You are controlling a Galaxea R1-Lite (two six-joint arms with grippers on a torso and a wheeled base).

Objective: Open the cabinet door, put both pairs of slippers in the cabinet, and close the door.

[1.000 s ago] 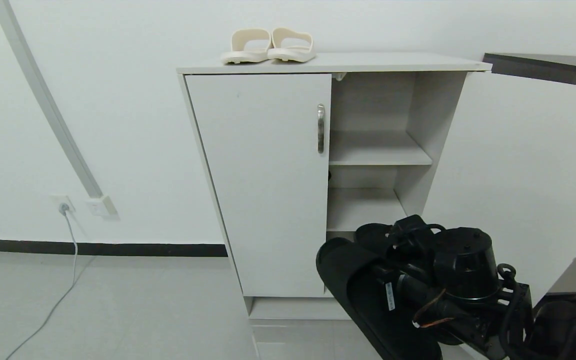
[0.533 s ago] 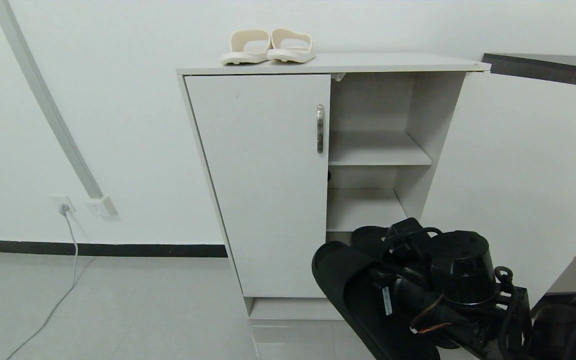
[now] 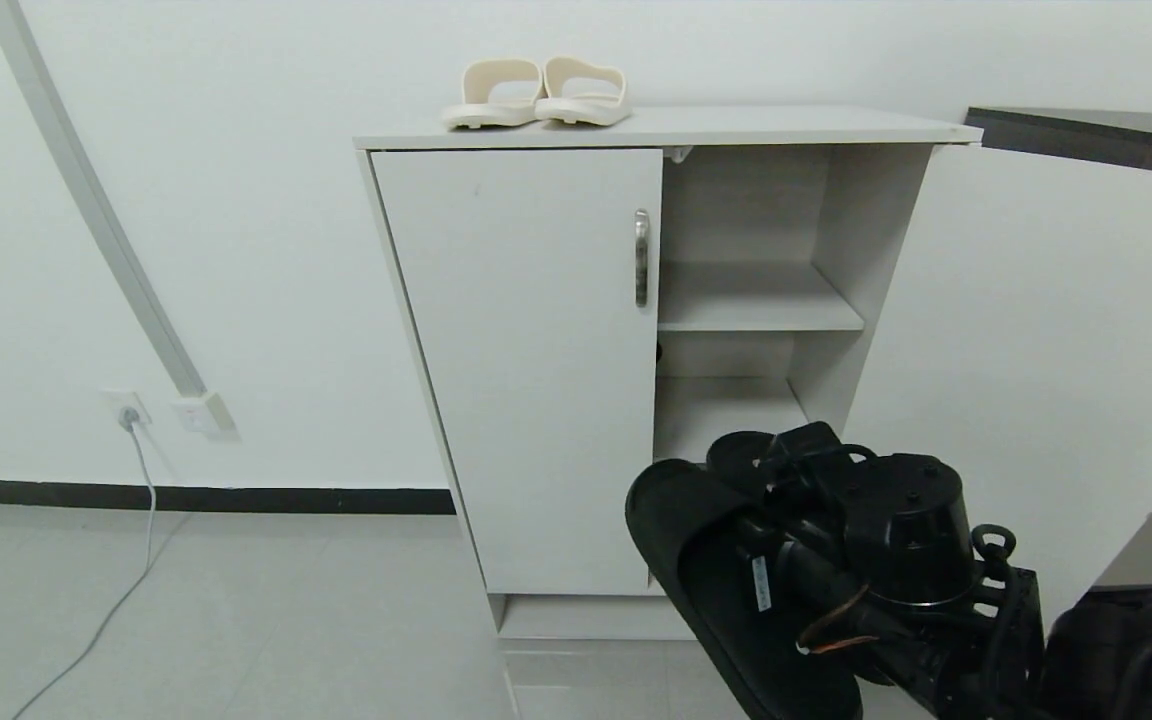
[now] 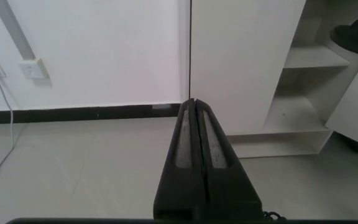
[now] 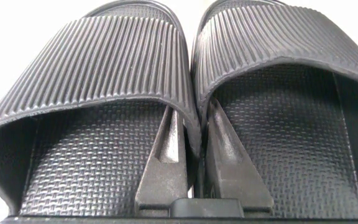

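Note:
A pair of black slippers [image 3: 711, 570] hangs low in front of the white cabinet's [image 3: 516, 380] open right half. My right gripper [image 3: 771, 525] is shut on them. In the right wrist view its fingers [image 5: 166, 162] pinch the two adjoining straps of the black slippers [image 5: 117, 62] together. A cream pair of slippers [image 3: 536, 92] lies on the cabinet top. The right door [image 3: 1036, 350] stands swung open, and the left door with its metal handle [image 3: 641, 258] is closed. My left gripper [image 4: 194, 134] is shut on nothing, low over the floor facing the cabinet [image 4: 247, 62].
Two bare shelves [image 3: 751, 300] show inside the open half. A wall socket with a grey cable [image 3: 126, 412] sits at the left, and the cable trails over the floor. A dark tabletop [image 3: 1086, 125] stands behind the open door. Open floor lies left of the cabinet.
My right arm has carried the black slippers slightly up and toward the cabinet opening. The left gripper has moved slightly down and sideways; the cream slippers have not moved.

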